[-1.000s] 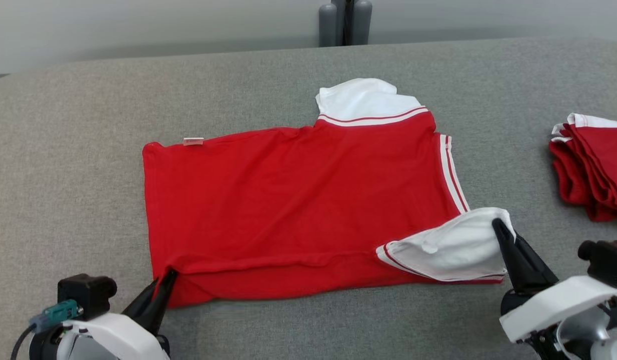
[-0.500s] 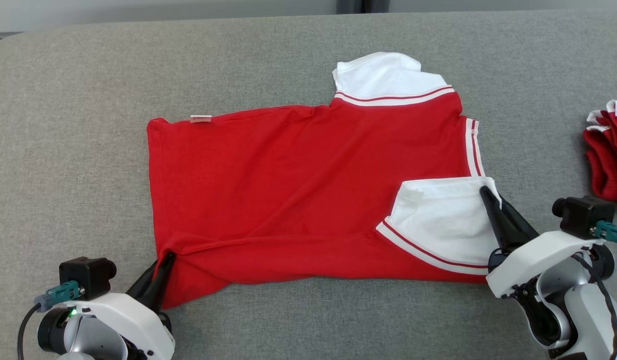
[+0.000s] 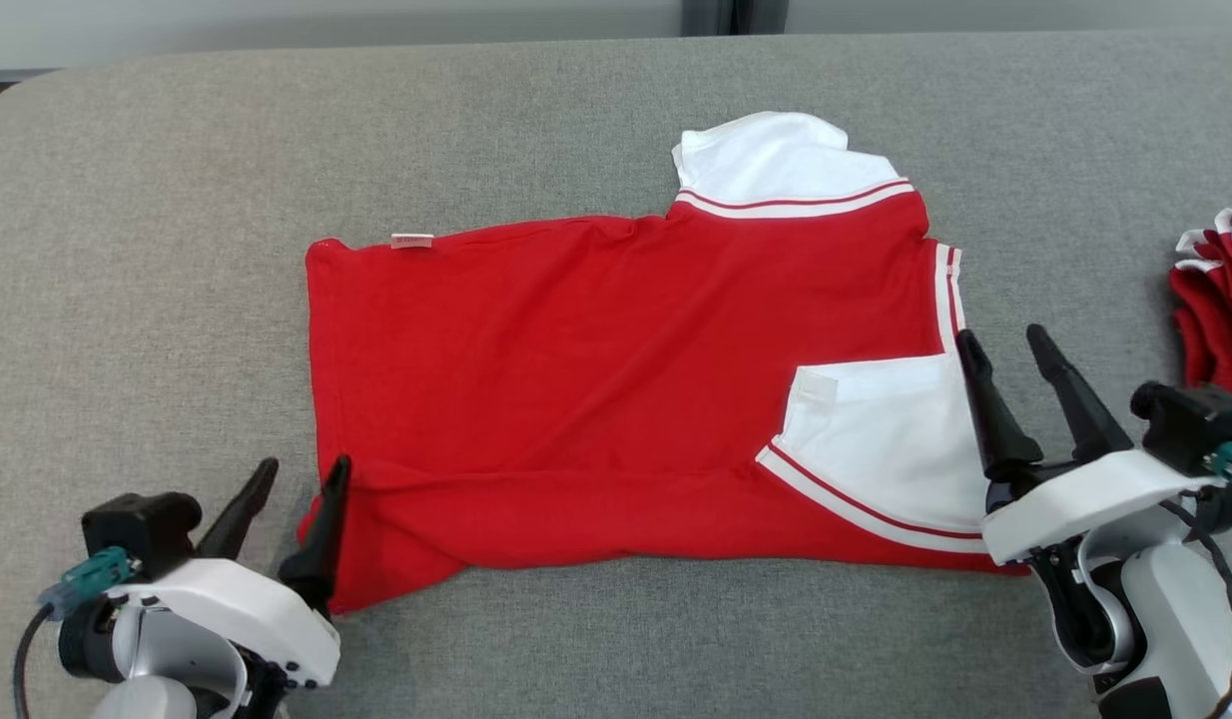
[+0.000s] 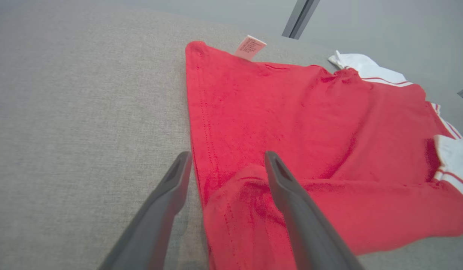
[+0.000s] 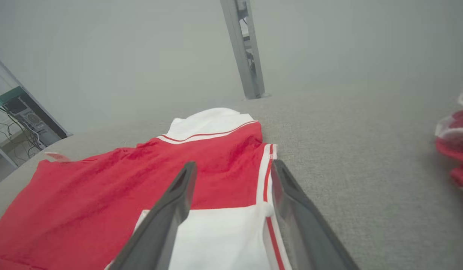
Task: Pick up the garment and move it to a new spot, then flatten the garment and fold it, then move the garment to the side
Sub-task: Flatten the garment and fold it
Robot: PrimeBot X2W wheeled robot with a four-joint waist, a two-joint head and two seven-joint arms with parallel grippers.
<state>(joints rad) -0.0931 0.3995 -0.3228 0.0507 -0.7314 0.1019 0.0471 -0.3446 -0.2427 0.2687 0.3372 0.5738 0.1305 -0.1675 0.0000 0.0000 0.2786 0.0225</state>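
Note:
The garment [image 3: 596,369] is a red shirt with white sleeves and red-and-white trim, spread across the grey table with its near edge folded over. One white sleeve [image 3: 891,444] lies folded onto the red body at the near right; the other [image 3: 776,160] sticks out at the far side. My left gripper [image 3: 302,479] stands open at the shirt's near-left corner [image 4: 231,195], one finger on each side of the hem. At the folded sleeve's right edge [image 5: 259,228] my right gripper [image 3: 1005,345] is open, holding nothing.
A pile of folded red-and-white garments [image 3: 1215,310] lies at the table's right edge. A small white label [image 3: 411,241] sticks out of the shirt's far-left hem. A grey post [image 5: 242,48] stands beyond the table's far edge.
Both grippers were shut on the shirt's near corners and have opened, letting the cloth go. The white sleeve now lies flat on the red body. The camera view also shifted.

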